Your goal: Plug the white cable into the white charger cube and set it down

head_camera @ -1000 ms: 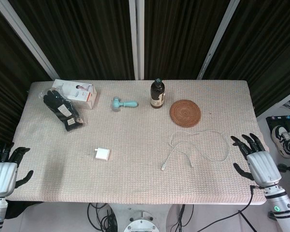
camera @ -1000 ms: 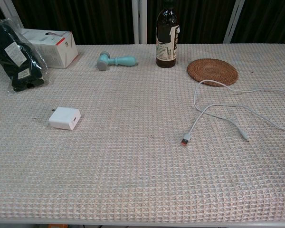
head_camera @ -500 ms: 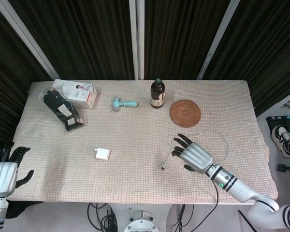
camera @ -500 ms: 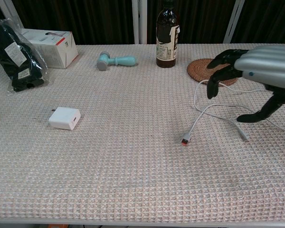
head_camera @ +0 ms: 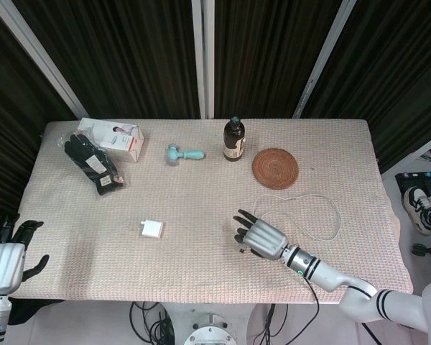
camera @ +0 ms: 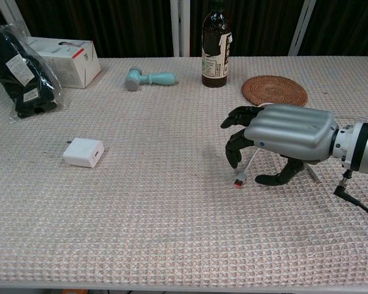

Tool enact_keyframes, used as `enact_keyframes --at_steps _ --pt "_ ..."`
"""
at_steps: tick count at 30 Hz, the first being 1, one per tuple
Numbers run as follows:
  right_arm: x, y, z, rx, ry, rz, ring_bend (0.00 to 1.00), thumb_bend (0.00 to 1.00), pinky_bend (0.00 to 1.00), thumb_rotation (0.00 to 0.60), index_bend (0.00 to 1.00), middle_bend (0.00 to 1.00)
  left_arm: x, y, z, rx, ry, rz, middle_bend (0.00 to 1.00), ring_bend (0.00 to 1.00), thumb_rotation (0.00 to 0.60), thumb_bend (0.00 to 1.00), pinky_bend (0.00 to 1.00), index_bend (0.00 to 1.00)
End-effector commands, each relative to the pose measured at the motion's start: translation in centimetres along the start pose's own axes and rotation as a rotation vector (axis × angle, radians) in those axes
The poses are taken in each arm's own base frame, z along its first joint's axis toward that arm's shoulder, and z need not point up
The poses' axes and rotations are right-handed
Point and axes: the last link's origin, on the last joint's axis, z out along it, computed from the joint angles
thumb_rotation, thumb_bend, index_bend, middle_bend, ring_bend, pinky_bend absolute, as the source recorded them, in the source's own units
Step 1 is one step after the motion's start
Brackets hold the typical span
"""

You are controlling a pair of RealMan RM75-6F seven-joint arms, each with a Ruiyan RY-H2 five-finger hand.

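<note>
The white charger cube [head_camera: 151, 229] [camera: 83, 152] lies flat on the mat, left of centre. The white cable [head_camera: 323, 231] [camera: 251, 162] loops across the right half, and its red-tipped plug [camera: 238, 180] lies on the mat. My right hand [head_camera: 259, 236] [camera: 281, 136] hovers palm down just over that plug end, its fingers curled downward and apart, holding nothing. Most of the cable's near run is hidden under the hand. My left hand [head_camera: 3, 259] waits off the table's left front corner, fingers spread and empty.
Along the back stand a brown bottle [head_camera: 233, 139], a round woven coaster [head_camera: 275, 167], a teal tool [head_camera: 184, 152], a white box [head_camera: 113, 136] and a black bagged item [head_camera: 93, 164]. The table's front edge [camera: 184, 284] runs close below the hand.
My right hand has swept left and toward the front edge, from over the cable loop to directly above the plug end. The left hand, charger and cable have not moved.
</note>
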Motion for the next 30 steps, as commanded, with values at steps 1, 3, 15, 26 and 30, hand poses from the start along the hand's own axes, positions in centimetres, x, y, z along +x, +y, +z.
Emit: enact_keyframes --at_steps 1,3,15,26,30 --pt "-0.3 -0.2 0.1 0.012 0.008 -0.004 0.08 0.26 0.01 0.600 0.43 0.39 0.0 0.0 0.0 -0.001 -0.001 0.000 0.21 0.04 0.600 0.21 0.00 0.23" --pt "-0.5 -0.2 0.2 0.013 0.009 -0.001 0.08 0.27 0.01 0.600 0.44 0.39 -0.1 0.0 0.1 -0.001 -0.002 -0.001 0.21 0.04 0.600 0.21 0.00 0.23" --pt "-1.1 -0.3 0.8 0.008 0.014 0.013 0.09 0.29 0.01 0.600 0.46 0.40 -0.2 0.0 0.0 -0.001 -0.001 -0.005 0.21 0.04 0.600 0.21 0.00 0.23" --pt "-1.5 -0.3 1.0 0.002 0.013 0.006 0.10 0.31 0.01 0.600 0.49 0.41 -0.2 -0.1 0.0 -0.004 0.000 -0.012 0.21 0.04 0.600 0.21 0.00 0.23" --pt "-1.6 -0.3 1.0 -0.003 0.010 0.005 0.11 0.32 0.01 0.600 0.50 0.41 -0.2 -0.1 0.0 -0.005 -0.001 -0.014 0.21 0.04 0.600 0.21 0.00 0.23"
